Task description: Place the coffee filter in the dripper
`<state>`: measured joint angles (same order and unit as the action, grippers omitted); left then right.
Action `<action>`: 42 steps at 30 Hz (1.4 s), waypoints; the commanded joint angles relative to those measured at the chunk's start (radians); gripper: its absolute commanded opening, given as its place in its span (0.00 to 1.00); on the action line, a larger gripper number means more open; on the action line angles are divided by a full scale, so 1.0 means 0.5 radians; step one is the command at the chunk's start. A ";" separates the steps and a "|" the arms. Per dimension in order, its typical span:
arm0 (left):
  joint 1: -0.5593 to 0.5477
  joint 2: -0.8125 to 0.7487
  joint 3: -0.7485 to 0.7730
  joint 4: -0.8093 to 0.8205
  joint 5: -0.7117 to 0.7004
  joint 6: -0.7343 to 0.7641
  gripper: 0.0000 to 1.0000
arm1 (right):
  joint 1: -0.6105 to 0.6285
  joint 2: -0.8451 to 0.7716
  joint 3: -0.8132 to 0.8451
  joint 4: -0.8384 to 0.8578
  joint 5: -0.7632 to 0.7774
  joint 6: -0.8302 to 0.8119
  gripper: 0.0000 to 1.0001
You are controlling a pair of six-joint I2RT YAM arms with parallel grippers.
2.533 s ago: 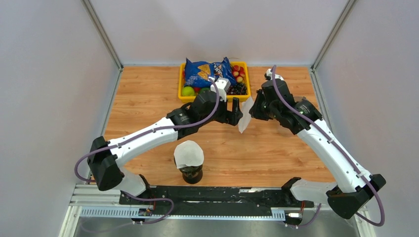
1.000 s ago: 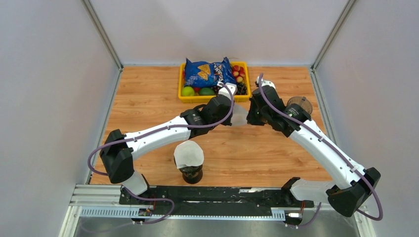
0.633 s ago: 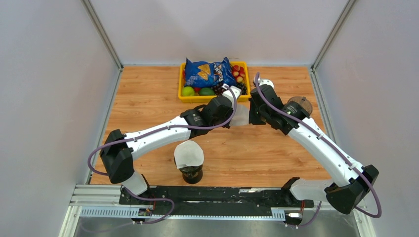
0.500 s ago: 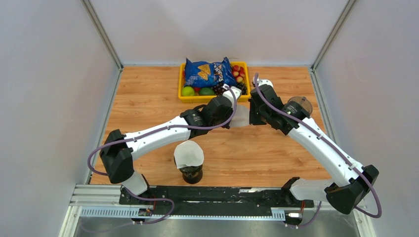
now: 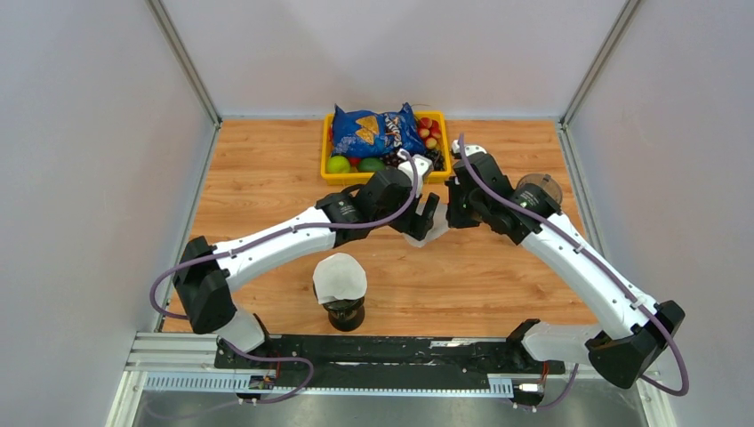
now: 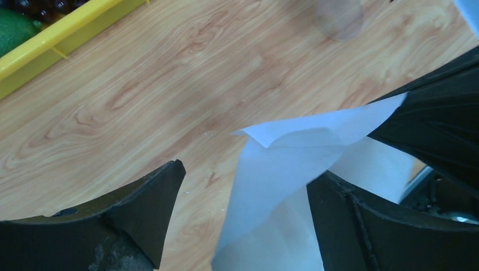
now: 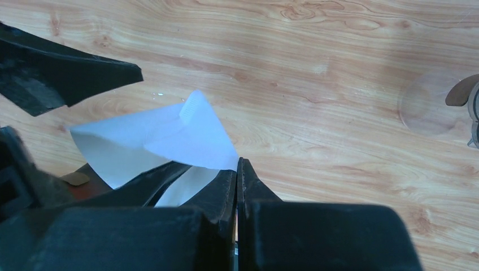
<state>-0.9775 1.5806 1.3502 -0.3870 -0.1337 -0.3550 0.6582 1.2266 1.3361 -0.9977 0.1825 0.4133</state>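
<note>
White and creased, the filter is being held over the wood table, just in front of the yellow basket. One corner is being pinched by the right gripper, whose jaws are pressing flat together on the paper. The left gripper is standing wide around the sheet, one finger well clear of it and the other sitting right beside it; whether that one is touching cannot be told. Both grippers are facing each other near mid-table. The dripper is sitting to the right, apart from the filter. Near the arm bases a black stand is carrying another white paper.
</note>
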 commanded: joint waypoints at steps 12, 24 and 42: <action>0.006 -0.763 -0.274 0.295 -0.097 -0.137 1.00 | -0.372 -0.079 0.146 -0.084 0.071 0.015 0.00; 0.173 -1.218 -0.675 0.246 -0.637 -0.214 1.00 | -1.212 -0.198 0.361 -0.162 -0.170 -0.081 0.00; 0.492 -1.263 -0.873 0.264 -0.397 -0.320 1.00 | -1.886 -0.080 0.170 -0.174 -0.511 -0.204 0.00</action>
<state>-0.7383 0.9321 0.8982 -0.2710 -0.3603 -0.4976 -0.2775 1.1843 1.4387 -1.0851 -0.0109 0.3367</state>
